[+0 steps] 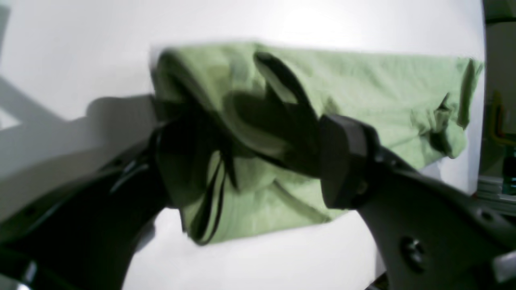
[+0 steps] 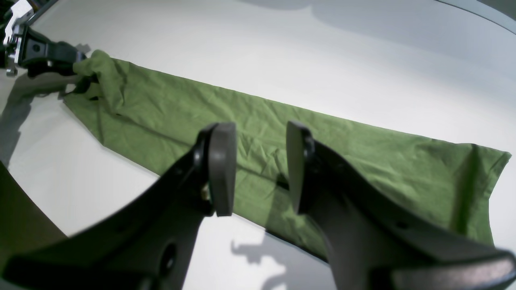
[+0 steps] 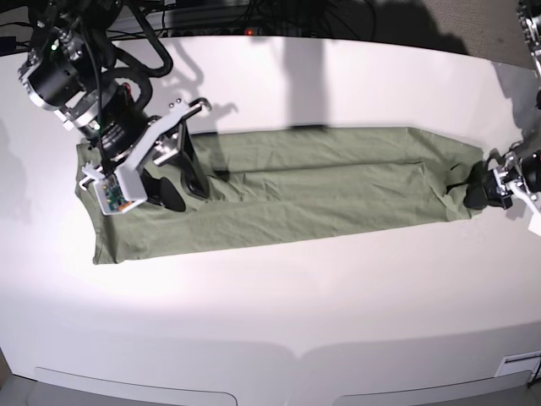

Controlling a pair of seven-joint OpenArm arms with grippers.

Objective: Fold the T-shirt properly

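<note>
**Limp cotton, best taken at the ends**

The T-shirt point(image 3: 287, 190) lies as a long band across the middle of the bench point(image 3: 279, 313). My left end effector point(image 3: 475, 193) is open at its right end; the right end effector point(image 2: 260, 169) hovers spread above it. It looks light, floppy and wrinkle-prone, so I'd grip corners.

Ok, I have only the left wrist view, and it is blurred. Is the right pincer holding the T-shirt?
Observer: No. The right pincer is open over the T-shirt, with no cloth between its pads.
Operator: Where along the shirt is it?
Observer: Near the end opposite to the left pincer, which is open at the other end.
Operator: And how does the whole shirt lie?
Observer: As one long narrow band across the white table, mostly flat, with a fold line running along its length.
</note>
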